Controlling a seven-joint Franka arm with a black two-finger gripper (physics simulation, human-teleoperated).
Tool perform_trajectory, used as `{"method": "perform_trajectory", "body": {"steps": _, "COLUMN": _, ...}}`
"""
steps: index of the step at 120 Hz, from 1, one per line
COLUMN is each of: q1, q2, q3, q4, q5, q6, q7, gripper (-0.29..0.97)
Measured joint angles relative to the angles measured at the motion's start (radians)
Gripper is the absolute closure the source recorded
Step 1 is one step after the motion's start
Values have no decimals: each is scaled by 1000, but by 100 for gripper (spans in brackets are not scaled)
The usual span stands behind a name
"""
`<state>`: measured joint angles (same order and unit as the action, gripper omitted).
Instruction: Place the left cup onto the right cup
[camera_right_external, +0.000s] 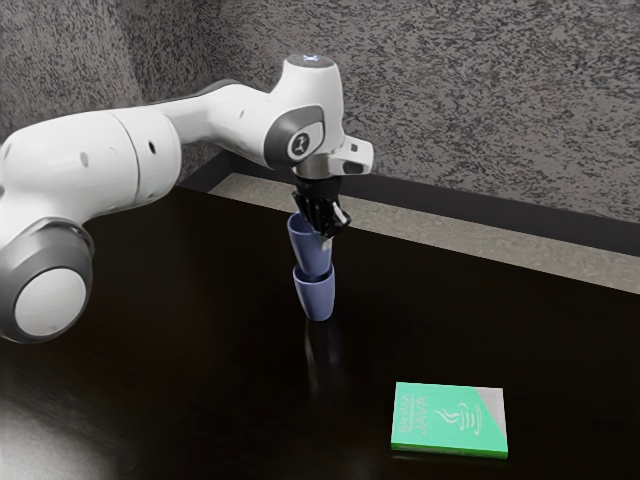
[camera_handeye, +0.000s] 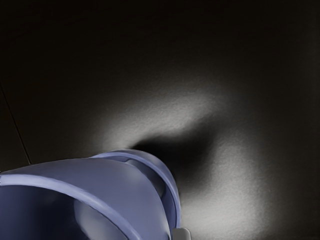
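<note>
end effector (camera_right_external: 322, 218) covers upper cup (camera_right_external: 308, 248) rim; lower cup (camera_right_external: 316, 295) mouth hidden.

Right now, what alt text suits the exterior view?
The jaws of a white robot arm grip the rim of the upper blue cup, tilted inside the lower blue cup on a dark table. A green book lies nearby.

A blue cup (camera_handeye: 100, 185) sits nested in a second cup (camera_handeye: 169, 184) on the dark table (camera_handeye: 175, 75).
</note>
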<state>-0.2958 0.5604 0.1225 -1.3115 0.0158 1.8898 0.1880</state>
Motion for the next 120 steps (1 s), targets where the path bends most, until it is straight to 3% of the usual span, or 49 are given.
{"method": "perform_trajectory", "body": {"steps": 56, "q1": 28, "q2": 60, "q3": -20, "q4": 7, "q5": -6, "q6": 5, "q7": -12, "gripper": 76}}
{"method": "perform_trajectory", "body": {"steps": 90, "q1": 25, "q2": 48, "q3": -44, "q4": 27, "q5": -9, "q6": -5, "q7": -16, "gripper": 41}}
{"method": "perform_trajectory", "body": {"steps": 120, "q1": 11, "q2": -100, "q3": -81, "q4": 11, "q5": -6, "q6": -68, "q7": -39, "gripper": 14}}
